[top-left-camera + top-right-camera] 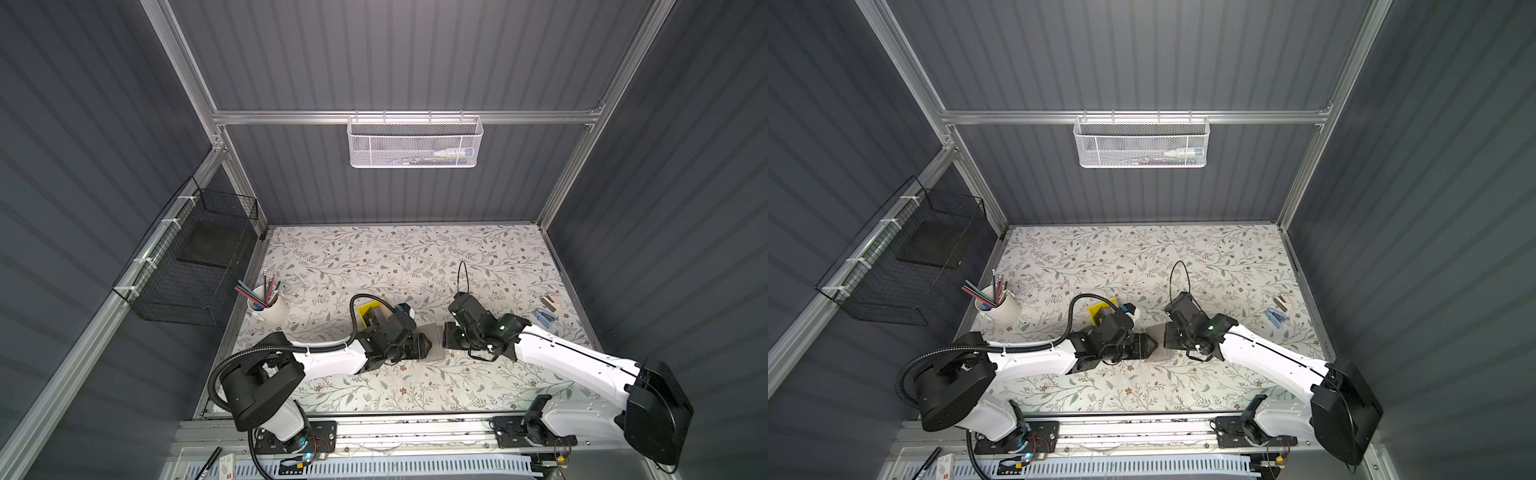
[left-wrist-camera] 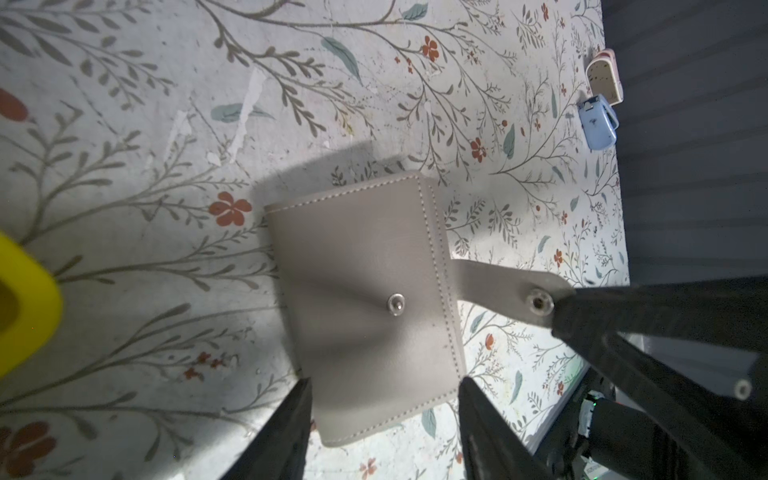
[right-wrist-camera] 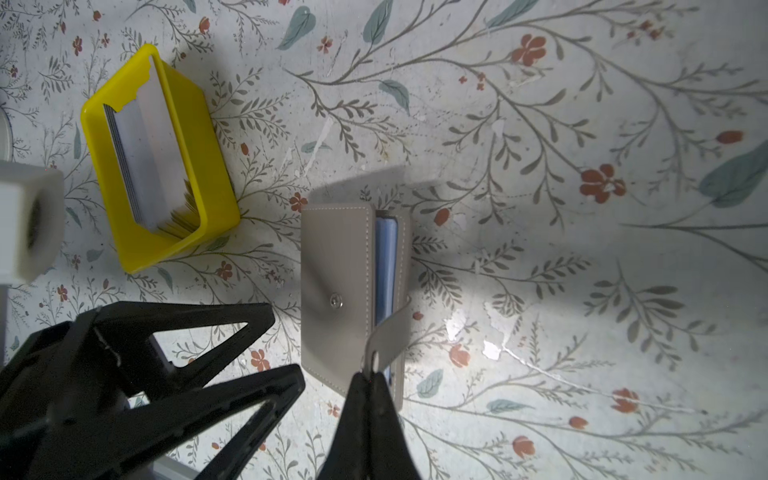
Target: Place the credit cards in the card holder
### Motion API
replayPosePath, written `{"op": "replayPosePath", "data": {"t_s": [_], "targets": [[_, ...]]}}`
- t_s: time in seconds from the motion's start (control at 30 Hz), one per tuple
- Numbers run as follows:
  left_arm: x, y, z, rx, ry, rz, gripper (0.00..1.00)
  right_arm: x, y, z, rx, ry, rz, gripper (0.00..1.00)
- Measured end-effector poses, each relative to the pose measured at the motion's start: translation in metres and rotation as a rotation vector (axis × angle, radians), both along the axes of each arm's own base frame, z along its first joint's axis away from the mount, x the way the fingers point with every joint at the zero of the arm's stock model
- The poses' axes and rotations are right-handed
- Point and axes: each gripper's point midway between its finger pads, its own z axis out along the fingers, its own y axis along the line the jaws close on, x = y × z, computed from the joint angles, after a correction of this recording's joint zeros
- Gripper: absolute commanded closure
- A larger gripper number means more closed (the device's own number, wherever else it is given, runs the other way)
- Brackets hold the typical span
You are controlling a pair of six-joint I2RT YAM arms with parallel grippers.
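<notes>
Card holder point(image 2: 365, 299): grey, judged light and limp; flat on worktop point(image 3: 540, 124) between both arms, unsnapped. Best hold: strap point(image 3: 390, 332), pinched by right gripper point(image 3: 370, 376). Left gripper point(image 2: 384, 384): spread, empty. Credit cards point(image 3: 149, 145): thin, stiff, likely slippery; standing in yellow tray point(image 3: 178, 253).

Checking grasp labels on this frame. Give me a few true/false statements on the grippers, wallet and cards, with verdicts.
1. The right gripper pinches the strap of the wallet. True.
2. The strap is snapped shut. False: it is unsnapped, clear of the wallet's stud.
3. The cards stand in the yellow tray. True.
4. The left gripper holds a card. False: it is open and empty, at the wallet's edge.
</notes>
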Motion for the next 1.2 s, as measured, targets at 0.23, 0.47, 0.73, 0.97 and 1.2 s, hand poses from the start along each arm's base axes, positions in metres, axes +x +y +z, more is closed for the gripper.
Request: {"op": "replayPosePath", "data": {"t_s": [0.23, 0.47, 0.73, 0.97, 1.2], "targets": [[0.002, -0.003, 0.004, -0.039, 0.004, 0.013, 0.2, -0.001, -0.001, 0.007, -0.001, -0.012, 0.015, 0.96], [0.001, -0.006, 0.006, -0.061, 0.009, 0.009, 0.16, 0.002, 0.0, 0.022, 0.018, -0.052, 0.026, 0.96], [0.003, -0.007, 0.008, -0.071, 0.01, 0.011, 0.2, 0.0, -0.002, 0.026, 0.019, -0.06, 0.03, 0.96], [0.001, -0.008, 0.002, -0.065, 0.026, 0.001, 0.18, -0.001, -0.003, 0.032, 0.029, -0.077, 0.033, 0.96], [0.0, -0.009, -0.003, -0.059, 0.037, -0.006, 0.25, 0.0, -0.003, 0.037, 0.034, -0.086, 0.033, 0.96]]}}
